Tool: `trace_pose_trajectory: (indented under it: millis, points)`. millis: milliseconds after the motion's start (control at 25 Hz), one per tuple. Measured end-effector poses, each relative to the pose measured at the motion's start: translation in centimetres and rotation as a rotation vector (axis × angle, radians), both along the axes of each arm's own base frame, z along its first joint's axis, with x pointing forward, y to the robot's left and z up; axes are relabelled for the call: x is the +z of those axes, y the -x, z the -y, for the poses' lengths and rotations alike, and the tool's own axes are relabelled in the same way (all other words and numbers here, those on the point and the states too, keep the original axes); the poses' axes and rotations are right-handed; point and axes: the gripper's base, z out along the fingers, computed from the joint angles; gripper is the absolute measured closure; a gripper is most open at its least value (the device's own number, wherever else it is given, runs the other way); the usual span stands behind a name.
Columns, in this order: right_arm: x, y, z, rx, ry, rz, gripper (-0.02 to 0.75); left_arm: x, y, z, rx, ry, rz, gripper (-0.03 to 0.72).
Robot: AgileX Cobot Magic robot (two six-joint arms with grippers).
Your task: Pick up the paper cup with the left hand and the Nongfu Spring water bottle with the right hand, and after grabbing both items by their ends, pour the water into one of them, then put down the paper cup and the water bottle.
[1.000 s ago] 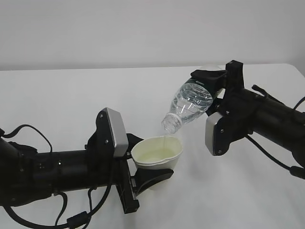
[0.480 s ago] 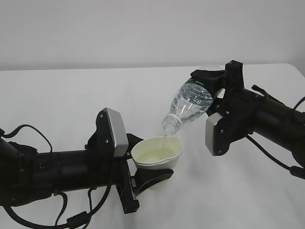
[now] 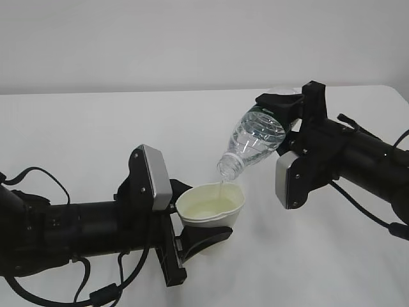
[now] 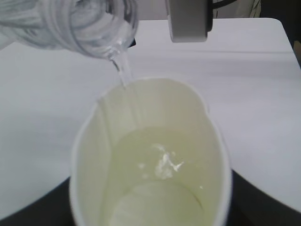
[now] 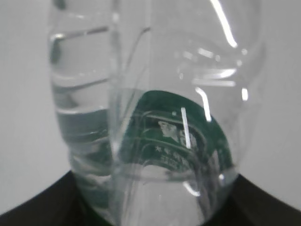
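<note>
My left gripper [image 3: 206, 231] is shut on the base of the paper cup [image 3: 211, 203], held upright above the table. In the left wrist view the cup [image 4: 89, 155] fills the frame, with water [image 4: 160, 165] pooled in its cream inside. My right gripper [image 3: 282, 119] is shut on the bottom end of the Nongfu Spring water bottle [image 3: 257, 137], which tilts neck-down to the left over the cup. A thin stream [image 3: 220, 184] falls from its capless neck [image 4: 89, 23] into the cup. The right wrist view shows the ribbed bottle [image 5: 155, 70] and its green label [image 5: 155, 117] up close.
Both arms hang over a white table [image 3: 96, 128] against a plain pale wall. The right arm's silver-grey plate [image 3: 285, 180] sits just right of the cup, the left arm's plate [image 3: 156, 179] just left of it. The table's right edge [image 4: 290, 42] shows in the left wrist view.
</note>
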Motion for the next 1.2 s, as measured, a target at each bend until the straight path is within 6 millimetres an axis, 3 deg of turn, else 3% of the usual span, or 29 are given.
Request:
trace_pose_trajectory:
  millis: [1200]
  points:
    - [0.00, 0.00, 0.00, 0.000, 0.004, 0.003, 0.301, -0.01, 0.00, 0.00, 0.000, -0.001, 0.000, 0.274]
